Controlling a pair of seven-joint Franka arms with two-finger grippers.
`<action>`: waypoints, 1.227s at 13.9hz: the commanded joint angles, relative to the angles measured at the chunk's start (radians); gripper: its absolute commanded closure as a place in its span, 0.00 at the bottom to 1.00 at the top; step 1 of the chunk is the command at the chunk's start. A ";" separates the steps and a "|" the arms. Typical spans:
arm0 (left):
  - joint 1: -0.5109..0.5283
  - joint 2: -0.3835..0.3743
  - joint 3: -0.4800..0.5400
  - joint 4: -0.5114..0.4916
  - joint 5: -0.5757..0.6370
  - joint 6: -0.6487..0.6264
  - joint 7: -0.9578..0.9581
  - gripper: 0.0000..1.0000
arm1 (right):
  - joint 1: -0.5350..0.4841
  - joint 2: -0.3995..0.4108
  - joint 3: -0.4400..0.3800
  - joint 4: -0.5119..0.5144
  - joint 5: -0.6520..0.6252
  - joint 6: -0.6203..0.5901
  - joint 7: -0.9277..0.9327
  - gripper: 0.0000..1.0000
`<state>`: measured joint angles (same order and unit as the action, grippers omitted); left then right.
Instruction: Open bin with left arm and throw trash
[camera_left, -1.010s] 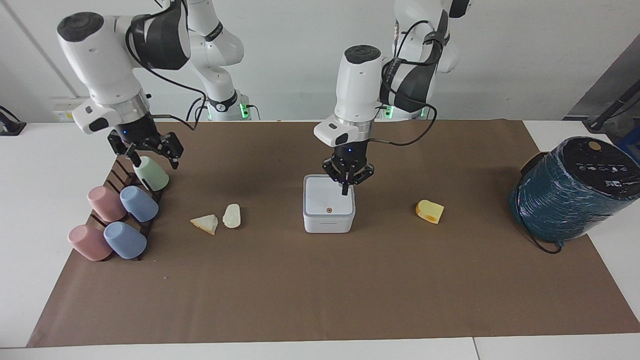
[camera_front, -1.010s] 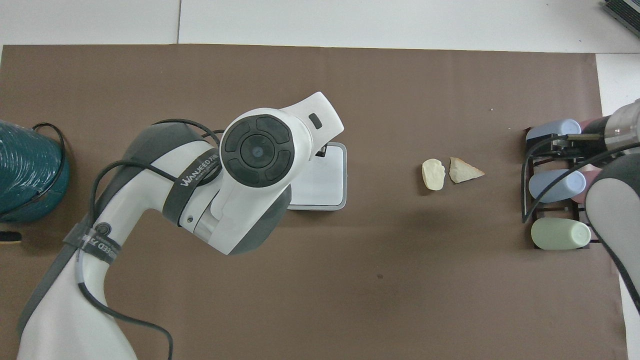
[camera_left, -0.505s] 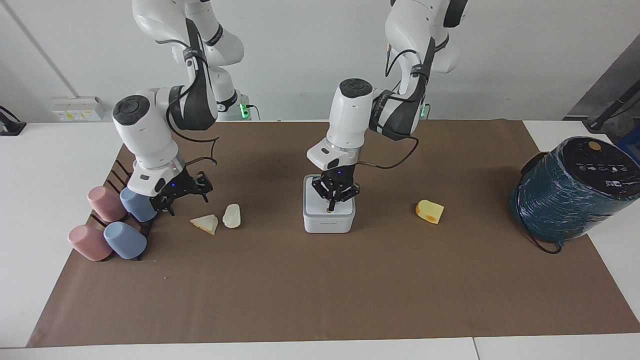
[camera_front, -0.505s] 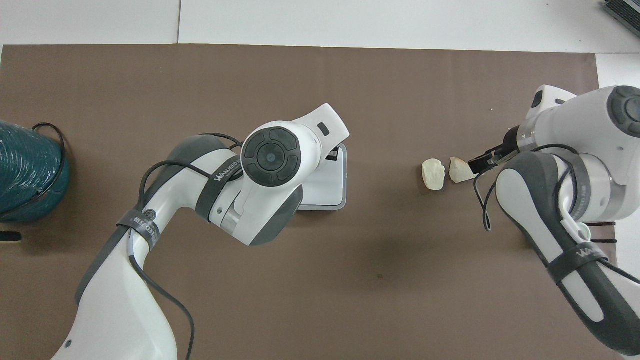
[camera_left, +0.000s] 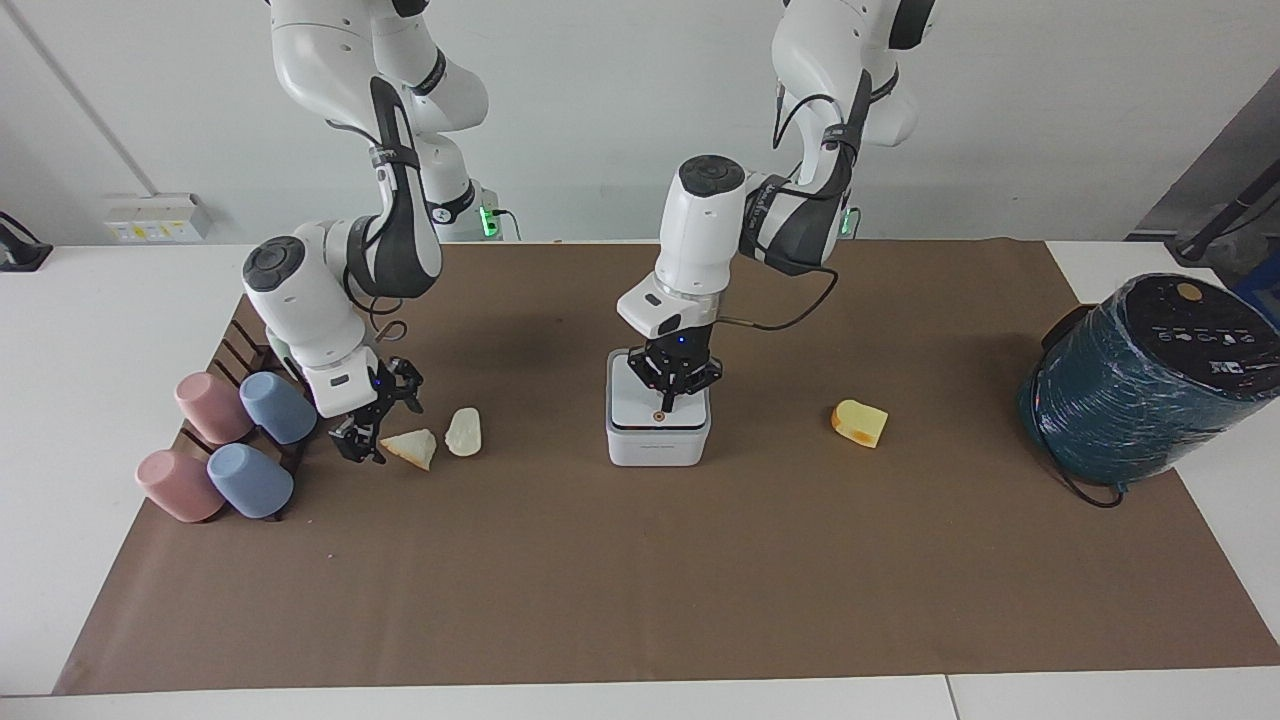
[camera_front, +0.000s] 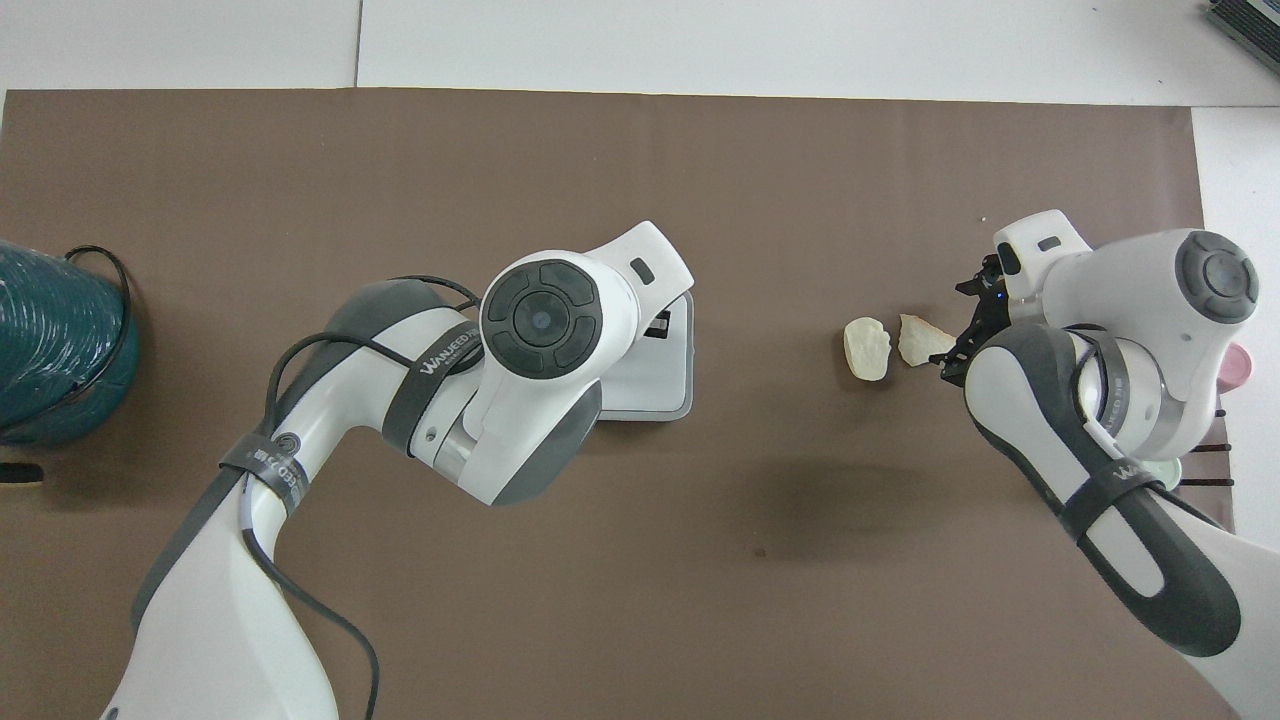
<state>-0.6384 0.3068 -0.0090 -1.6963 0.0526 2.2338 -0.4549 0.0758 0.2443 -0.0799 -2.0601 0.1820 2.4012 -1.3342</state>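
**Left gripper on closed bin lid, right gripper low at cream wedge**

Counts: one bin (camera_left: 657, 425), three trash scraps, four cups visible in the facing view (two pink, two blue), one teal wrapped cylinder (camera_left: 1140, 385), two arms.

The bin sits mid-mat on the brown paper mat (camera_left: 640, 580), lid flat and closed. The left gripper (camera_left: 667, 404) points straight down on the lid, fingertips pinched together with nothing between them, tip at or just above the orange button (camera_left: 657, 414); contact can't be confirmed.

Trash: the cream wedge (camera_left: 411, 447) and the whitish oval lump (camera_left: 464, 432) lie side by side toward the right arm's end of the mat, just apart. The yellow-orange chunk (camera_left: 860, 422) lies alone between the bin and the teal cylinder, which stands at the mat's edge at the left arm's end.

The right gripper (camera_left: 378, 425) is down low just beside the wedge, fingers spread wide, holding nothing; touching or not, can't tell.

The cups (camera_left: 235, 435) lie on a dark rack (camera_left: 240, 345) at the mat's edge on the right arm's end.

Hidden: in the overhead view the left arm covers most of the bin (camera_front: 655, 370), and the yellow-orange chunk isn't seen there. The right arm hides nearly all of the cups. The teal cylinder (camera_front: 60, 350) is cut off by the frame edge.
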 joint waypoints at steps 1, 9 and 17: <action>-0.004 -0.098 0.017 -0.023 -0.016 -0.149 -0.005 1.00 | -0.033 0.035 0.006 -0.021 0.028 0.052 -0.146 0.00; 0.115 -0.183 0.026 -0.078 -0.016 -0.360 0.041 1.00 | -0.015 0.049 0.006 -0.035 0.030 0.076 -0.158 0.00; 0.276 -0.258 0.027 -0.339 -0.016 -0.025 0.261 0.37 | 0.005 0.052 0.006 -0.052 0.028 0.147 -0.145 0.81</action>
<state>-0.4010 0.1017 0.0240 -1.9699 0.0524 2.1723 -0.2599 0.0797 0.3028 -0.0755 -2.0958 0.1825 2.5257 -1.4597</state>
